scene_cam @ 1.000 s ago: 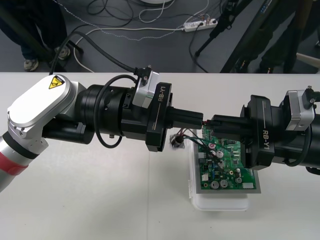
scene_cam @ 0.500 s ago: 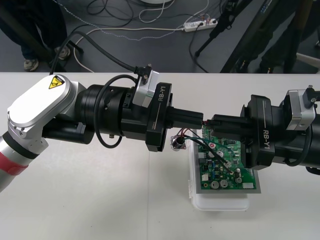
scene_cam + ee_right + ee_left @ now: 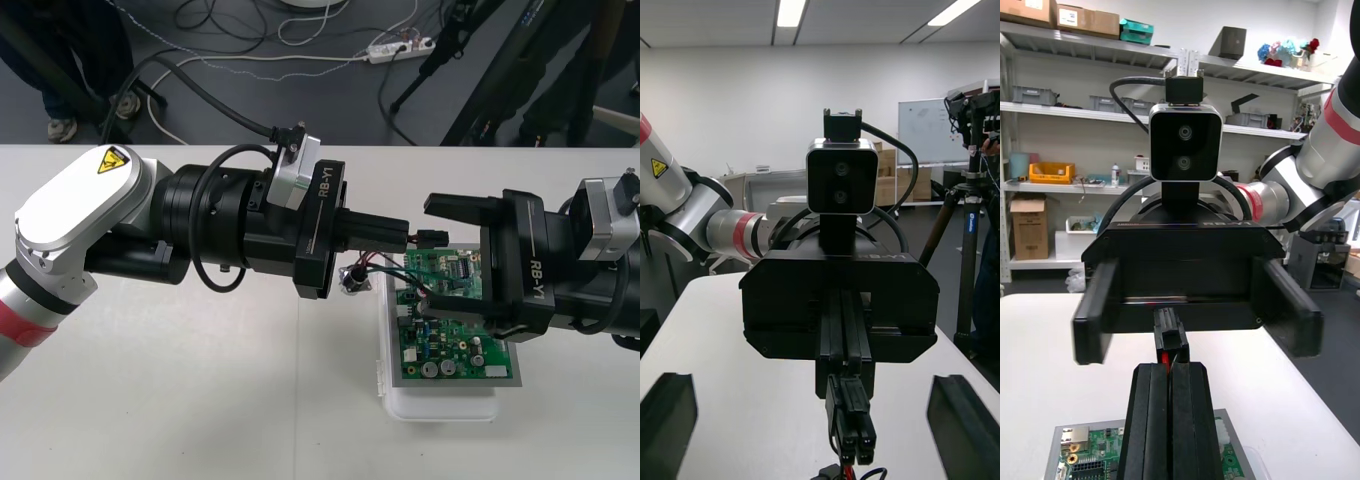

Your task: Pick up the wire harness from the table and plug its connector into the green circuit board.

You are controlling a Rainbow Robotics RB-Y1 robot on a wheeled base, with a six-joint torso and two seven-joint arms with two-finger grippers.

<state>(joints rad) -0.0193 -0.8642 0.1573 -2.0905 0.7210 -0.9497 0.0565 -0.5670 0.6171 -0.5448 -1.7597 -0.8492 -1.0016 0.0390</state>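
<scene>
Front view: left gripper (image 3: 402, 232) is clamped tight on the wires just behind the small black plug (image 3: 431, 237) of the thin red, black and green wire harness (image 3: 385, 267), held in the air over the far edge of the green circuit board (image 3: 455, 335) on its white base (image 3: 440, 408). Wires sag from the plug back under the left gripper to the round metal socket (image 3: 352, 284), just beside the board's left edge; can't tell if it touches the plain light table (image 3: 200, 400).

Right gripper (image 3: 428, 252) faces it w/ jaws spread wide, one each side of the plug, touching nothing. Right wrist view agrees: its fingers (image 3: 666, 424) stand at the corners, plug poking out btw them.

This looks like a hand-over or re-grip, so the plug isn't in the board yet. To do it clean, keep the left clamp firm and centre the right gripper on the plug body, not the wires. Close slow & square, and only then let the left go. Watch that the slack wires don't snag on board parts.
</scene>
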